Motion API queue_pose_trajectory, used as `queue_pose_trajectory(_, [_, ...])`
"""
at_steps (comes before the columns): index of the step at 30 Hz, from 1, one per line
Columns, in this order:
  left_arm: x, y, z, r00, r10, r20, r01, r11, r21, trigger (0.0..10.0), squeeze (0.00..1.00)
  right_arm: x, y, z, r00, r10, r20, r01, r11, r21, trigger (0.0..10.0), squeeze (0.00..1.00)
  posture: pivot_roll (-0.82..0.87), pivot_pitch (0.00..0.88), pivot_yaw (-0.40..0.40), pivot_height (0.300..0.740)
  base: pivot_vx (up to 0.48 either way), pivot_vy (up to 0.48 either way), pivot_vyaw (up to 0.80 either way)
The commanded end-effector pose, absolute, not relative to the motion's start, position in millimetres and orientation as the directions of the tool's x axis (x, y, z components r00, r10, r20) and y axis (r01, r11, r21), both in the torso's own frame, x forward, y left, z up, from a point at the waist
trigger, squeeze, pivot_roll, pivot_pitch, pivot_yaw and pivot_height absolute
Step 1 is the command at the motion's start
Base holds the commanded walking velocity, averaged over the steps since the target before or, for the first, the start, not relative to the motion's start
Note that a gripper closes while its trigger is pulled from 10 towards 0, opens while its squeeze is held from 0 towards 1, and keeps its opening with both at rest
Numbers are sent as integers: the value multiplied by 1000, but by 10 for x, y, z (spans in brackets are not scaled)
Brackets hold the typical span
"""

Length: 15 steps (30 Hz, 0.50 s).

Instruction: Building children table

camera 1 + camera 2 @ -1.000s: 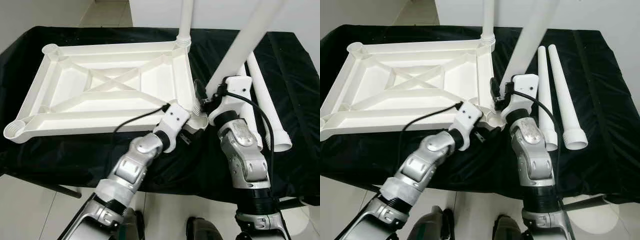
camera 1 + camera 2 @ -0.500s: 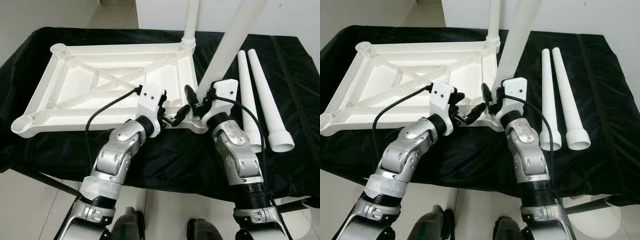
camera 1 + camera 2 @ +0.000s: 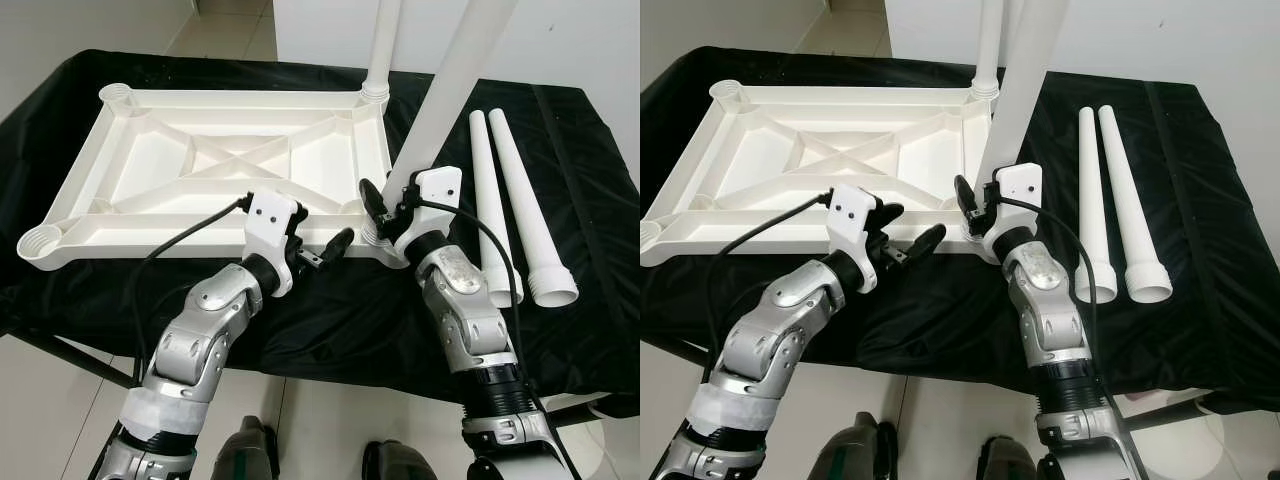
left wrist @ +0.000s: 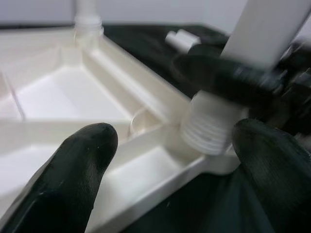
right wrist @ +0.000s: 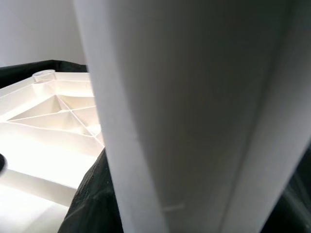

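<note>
Left eye view: right claw (image 3: 378,203) grips table leg (image 3: 440,100), probably threaded into tabletop (image 3: 215,170)'s 5 o'clock corner; left claw (image 3: 322,242) wide.

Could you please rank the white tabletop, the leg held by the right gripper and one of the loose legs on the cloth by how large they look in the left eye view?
1. The white tabletop, by far the largest.
2. The leg in the right gripper, which runs out of frame and still looks wider than the loose leg.
3. The loose leg.

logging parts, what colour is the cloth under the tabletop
Black, plain, no pattern. The cloth under the white tabletop shows best in the left eye view.
</note>
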<state>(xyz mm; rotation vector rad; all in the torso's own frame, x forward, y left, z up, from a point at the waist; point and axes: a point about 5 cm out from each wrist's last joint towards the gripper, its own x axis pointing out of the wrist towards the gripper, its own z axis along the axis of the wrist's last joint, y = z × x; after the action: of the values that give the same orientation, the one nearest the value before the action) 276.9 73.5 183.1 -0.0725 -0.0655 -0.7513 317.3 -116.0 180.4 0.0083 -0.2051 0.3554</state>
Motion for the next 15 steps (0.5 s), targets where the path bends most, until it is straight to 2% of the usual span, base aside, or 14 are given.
queue_pose_trajectory(1, [2658, 659, 1851, 574, -812, 102, 818, 575, -23, 10000, 0, 3184, -1168, 1845, 915, 333, 227, -336, 941, -23, 10000, 0, 44, 60, 20, 740, 0, 0, 0])
queue_pose_trajectory(5, [2588, 660, 1871, 541, -834, 108, 839, 543, -10, 10000, 0, 3181, -1198, 1822, 921, 320, 224, -324, 946, -19, 10000, 0, 48, 54, 22, 740, 0, 0, 0])
queue_pose_trajectory(7, [2507, 663, 1871, 488, -867, 104, 871, 492, 12, 10000, 0, 3180, -1252, 1783, 930, 299, 214, -304, 953, -10, 10000, 0, 49, 50, 22, 740, 0, 0, 0])
queue_pose_trajectory(10, [2471, 674, 1846, 453, -888, 83, 890, 456, 26, 10000, 0, 3200, -1289, 1752, 937, 284, 205, -294, 956, 20, 10000, 0, 44, 45, 20, 740, 0, 0, 0])
queue_pose_trajectory(15, [2485, 684, 1834, 450, -891, 65, 890, 453, 42, 10000, 0, 3231, -1315, 1713, 940, 280, 197, -295, 954, 51, 10000, 0, 40, 40, 18, 740, 0, 0, 0])
